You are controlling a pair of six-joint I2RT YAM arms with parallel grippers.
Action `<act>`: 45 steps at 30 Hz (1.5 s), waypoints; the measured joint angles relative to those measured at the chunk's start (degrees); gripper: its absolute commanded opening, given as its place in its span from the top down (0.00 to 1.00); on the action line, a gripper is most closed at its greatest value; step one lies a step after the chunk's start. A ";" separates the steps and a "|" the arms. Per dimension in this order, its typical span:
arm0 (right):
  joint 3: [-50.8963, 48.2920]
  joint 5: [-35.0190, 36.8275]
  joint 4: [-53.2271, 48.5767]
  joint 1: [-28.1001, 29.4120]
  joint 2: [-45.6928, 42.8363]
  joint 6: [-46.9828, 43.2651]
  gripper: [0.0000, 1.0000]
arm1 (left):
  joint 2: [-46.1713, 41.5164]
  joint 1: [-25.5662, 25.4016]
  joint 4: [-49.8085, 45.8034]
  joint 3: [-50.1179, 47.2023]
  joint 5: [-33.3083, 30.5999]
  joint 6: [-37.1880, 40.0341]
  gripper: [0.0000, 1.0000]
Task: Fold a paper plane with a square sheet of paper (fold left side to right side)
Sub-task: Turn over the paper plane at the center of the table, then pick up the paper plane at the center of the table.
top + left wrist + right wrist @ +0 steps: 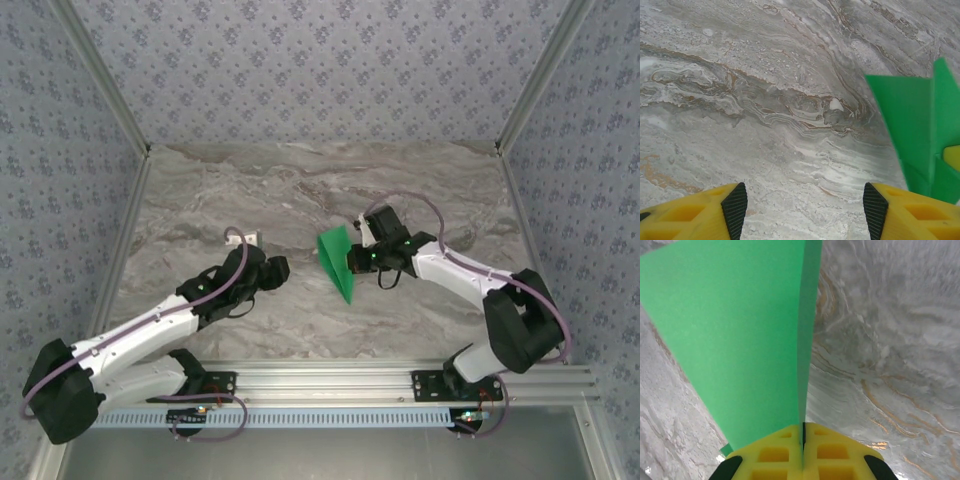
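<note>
The square sheet of paper is bright green and creased into a pointed paper plane [338, 262] near the table's middle, its tip toward the near edge. My right gripper [357, 258] is shut on the plane's right edge. In the right wrist view the yellow fingers [785, 452] press together on the green paper [740, 335], which stands up from the jaws as a wing and a narrow flap. My left gripper [281, 270] hovers a little left of the plane. Its jaws [805, 210] are open over bare marble, with the green paper [920, 125] off to its right.
The grey marble tabletop [300, 190] is closed in by patterned walls [320, 60] at the back and both sides. An aluminium rail [330, 380] carrying the arm bases runs along the near edge.
</note>
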 measured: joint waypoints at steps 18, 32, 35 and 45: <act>2.99 11.80 -15.15 2.36 -3.67 -3.13 0.44 | -10.01 0.00 -3.26 -0.13 -3.52 1.70 0.19; 1.29 9.70 -17.14 5.11 -1.86 0.98 0.33 | -14.10 0.00 -4.92 -2.71 -4.72 1.60 0.17; 1.29 8.92 -16.59 5.20 -0.02 1.38 0.34 | -14.32 0.00 -4.92 -2.84 -4.74 1.51 0.17; 1.31 8.46 -14.12 6.60 5.31 2.54 0.58 | -14.32 0.00 -5.84 -2.84 -5.18 1.49 0.17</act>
